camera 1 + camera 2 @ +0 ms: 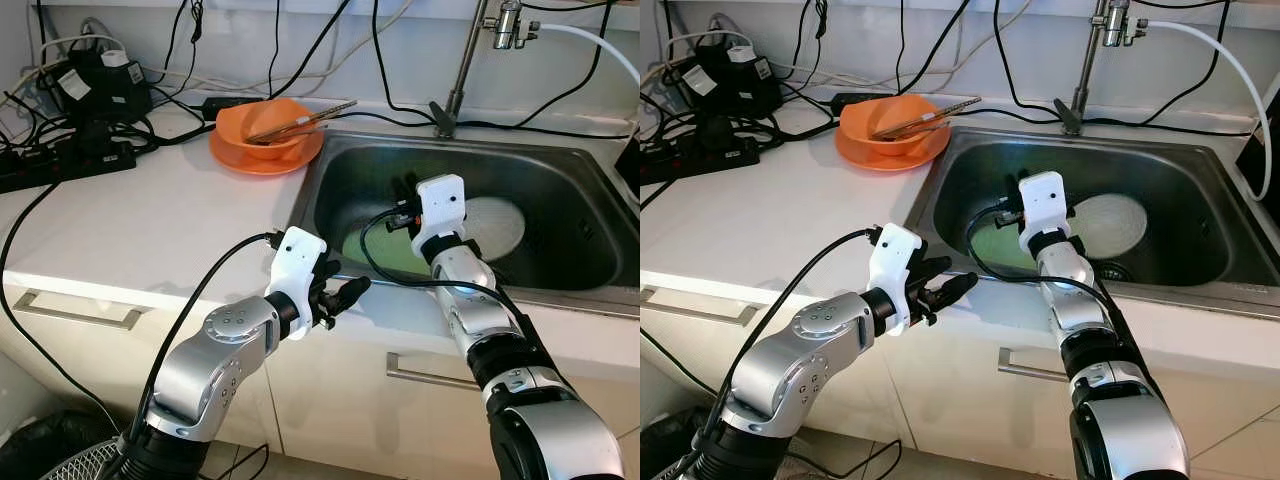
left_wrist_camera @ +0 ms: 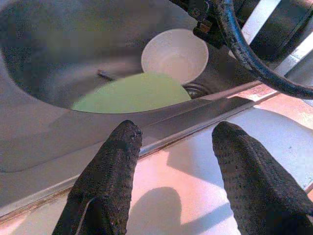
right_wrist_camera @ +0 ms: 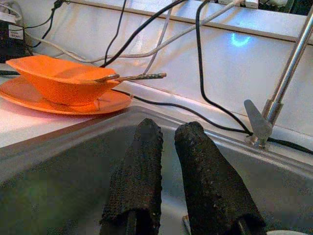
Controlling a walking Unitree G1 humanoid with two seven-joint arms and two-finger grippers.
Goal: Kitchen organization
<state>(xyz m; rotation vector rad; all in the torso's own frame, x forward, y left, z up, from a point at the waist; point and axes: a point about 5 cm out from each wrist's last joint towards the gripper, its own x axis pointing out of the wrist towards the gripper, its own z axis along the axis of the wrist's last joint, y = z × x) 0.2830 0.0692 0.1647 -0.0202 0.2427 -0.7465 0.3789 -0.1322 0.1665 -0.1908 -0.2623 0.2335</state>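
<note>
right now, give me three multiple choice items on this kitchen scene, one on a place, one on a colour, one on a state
1. Where do the chopsticks lie?
A. in the sink
B. across the orange bowl
C. on the floor

2. What colour is the plate in the sink beside the white bowl?
A. light green
B. red
C. black

3. How does the left end effector stand?
A. shut on a cup
B. open, holding nothing
C. shut on a cable

Answers:
1 B, they rest on the bowl's rim on the counter.
2 A, pale green in the left wrist view.
3 B, a clear gap between its fingers over the sink's edge.
</note>
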